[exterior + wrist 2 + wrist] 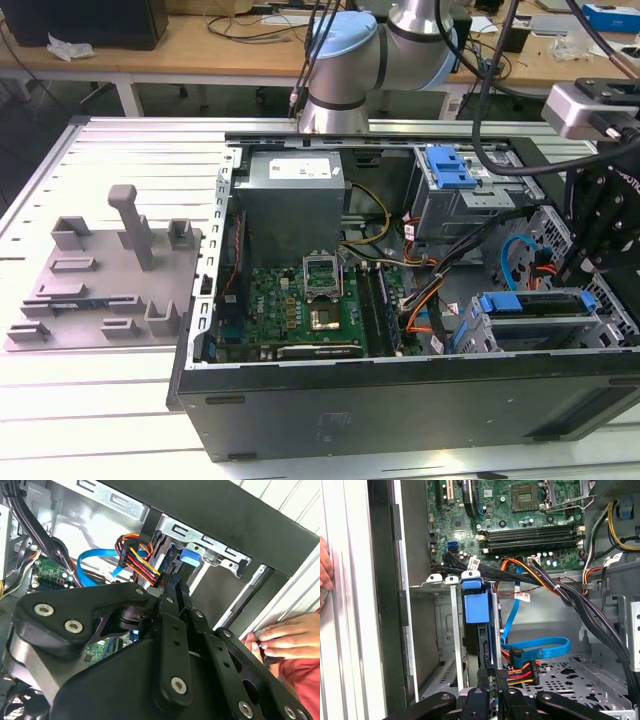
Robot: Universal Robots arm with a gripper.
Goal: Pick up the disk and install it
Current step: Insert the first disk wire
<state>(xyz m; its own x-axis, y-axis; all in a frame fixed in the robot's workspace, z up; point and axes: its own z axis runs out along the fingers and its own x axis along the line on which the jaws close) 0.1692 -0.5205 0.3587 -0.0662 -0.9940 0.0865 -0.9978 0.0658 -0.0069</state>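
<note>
On the counter (90,400), the open computer case (400,410) holds the disk (476,607) in its grey drive bay (445,630).
In the first wrist view the disk stands on edge, its near end just ahead of the fingers (481,697), which are drawn narrow, tips nearly together.

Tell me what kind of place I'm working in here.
Probably a robotics or electronics lab: an opened computer case sits on a slotted metal table, with cable-strewn workbenches behind.

Arm (345,60) reaching over, pincer (493,674) pointing down, fingers (485,686) pressed together.
</note>
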